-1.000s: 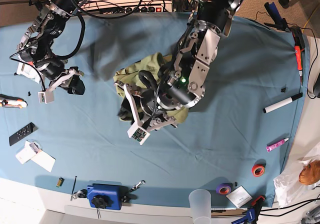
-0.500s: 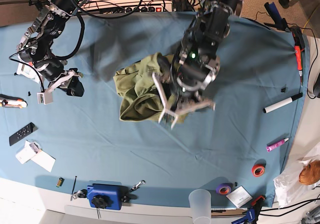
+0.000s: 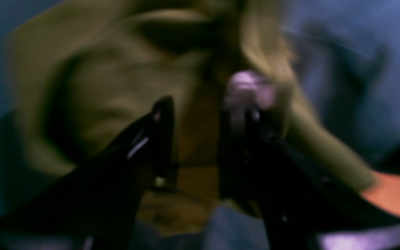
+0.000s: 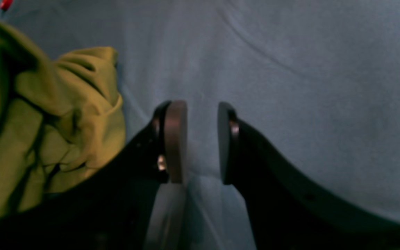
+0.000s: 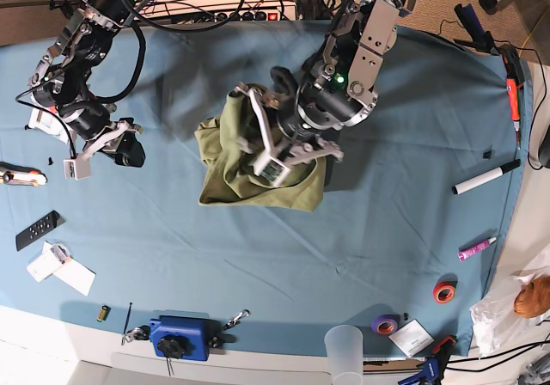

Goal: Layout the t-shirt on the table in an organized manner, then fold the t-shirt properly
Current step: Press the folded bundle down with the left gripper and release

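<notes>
Your left gripper (image 5: 258,131) has swung up-table, part open among the folds of the t-shirt (image 5: 232,174); still bunched below it, layout barely begun; right gripper (image 4: 201,142) spread, empty.

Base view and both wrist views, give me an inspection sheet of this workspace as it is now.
Surface: table, blue cloth, lightly creased.
Job's things: t-shirt, olive, bunched mid-table, not laid out.
Clutter: marker, tape rolls, remote, plastic cup, blue clamp.
Grippers: left tool in the shirt's folds, blurred, grip unclear; right tool open, holding nothing, over bare cloth.
Cables: black leads at the far edge.
Surroundings: floor beyond the table.
</notes>
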Available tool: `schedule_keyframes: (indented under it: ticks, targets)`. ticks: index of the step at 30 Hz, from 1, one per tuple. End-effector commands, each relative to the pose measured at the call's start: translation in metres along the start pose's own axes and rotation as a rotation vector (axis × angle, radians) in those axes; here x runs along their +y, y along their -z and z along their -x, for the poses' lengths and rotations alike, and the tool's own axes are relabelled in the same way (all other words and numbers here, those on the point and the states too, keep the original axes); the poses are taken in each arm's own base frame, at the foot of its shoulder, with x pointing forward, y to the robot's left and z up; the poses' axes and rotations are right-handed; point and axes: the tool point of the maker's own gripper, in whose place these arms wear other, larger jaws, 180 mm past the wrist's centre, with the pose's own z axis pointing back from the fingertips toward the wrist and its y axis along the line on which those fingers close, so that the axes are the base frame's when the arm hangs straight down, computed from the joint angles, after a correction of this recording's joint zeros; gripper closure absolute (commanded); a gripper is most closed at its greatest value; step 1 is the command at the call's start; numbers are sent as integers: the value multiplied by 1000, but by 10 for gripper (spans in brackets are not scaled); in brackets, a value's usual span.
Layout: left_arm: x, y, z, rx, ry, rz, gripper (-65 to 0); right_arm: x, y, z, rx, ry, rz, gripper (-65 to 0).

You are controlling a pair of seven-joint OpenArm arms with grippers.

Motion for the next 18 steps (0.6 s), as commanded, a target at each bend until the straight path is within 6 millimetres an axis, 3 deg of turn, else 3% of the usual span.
schedule_keyframes:
  ticks: [1,6,13,18]
  targets:
    - [-1,-1,-15,-54,0,4,-206,1,-4,-19,-58,-21,-9,-160]
    - [-6,7,-10,-57,-30,39,-206,3,-4,-20,-66,-18,-18,-160]
    - [-39,26,-14,-79,-56,173,-206,11,-5,-27,-104,0,-61,-160]
    - [-48,34,-38,-140,-78,199,-206,11,-5,-26,-98,0,-60,-160]
